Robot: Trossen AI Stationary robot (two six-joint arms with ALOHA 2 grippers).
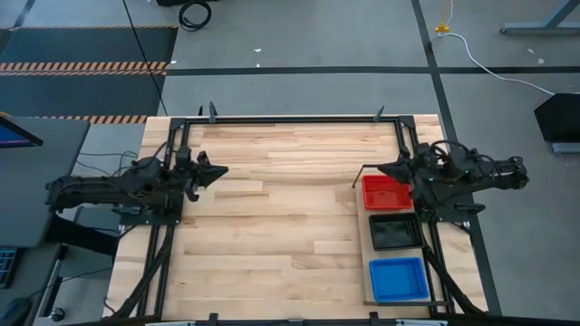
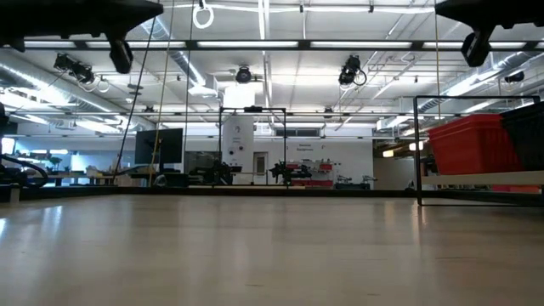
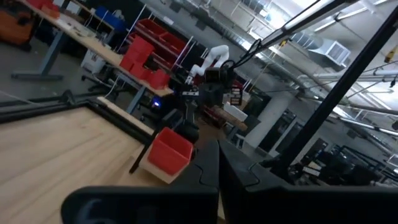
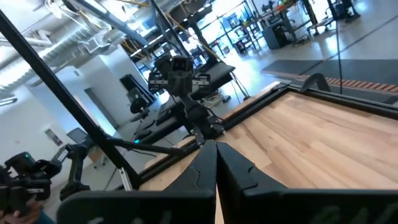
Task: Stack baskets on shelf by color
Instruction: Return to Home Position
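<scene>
Three colour stacks on shelf (image 1: pixel 366 263) along right edge of table (image 1: pixel 272 235): red stack (image 1: pixel 388 192), black stack (image 1: pixel 396 232), blue stack (image 1: pixel 399 279) nearest the corner. Judged light, thin plastic, mesh walls slightly springy; best pinched on a rim wall. Left pincer (image 1: pixel 217 171) clenched, empty, near left edge; right pincer (image 1: pixel 382 169) clenched, empty, beside red stack.

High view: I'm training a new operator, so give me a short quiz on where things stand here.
1. True or false: on the shelf, the black baskets sit between the red baskets and the blue baskets.
2. Which baskets lie nearest the right gripper? A red, B black, C blue.
3. Fill in: the left gripper, shut, holds ____.
Key: 1 true; 2 A; 3 nothing.
</scene>
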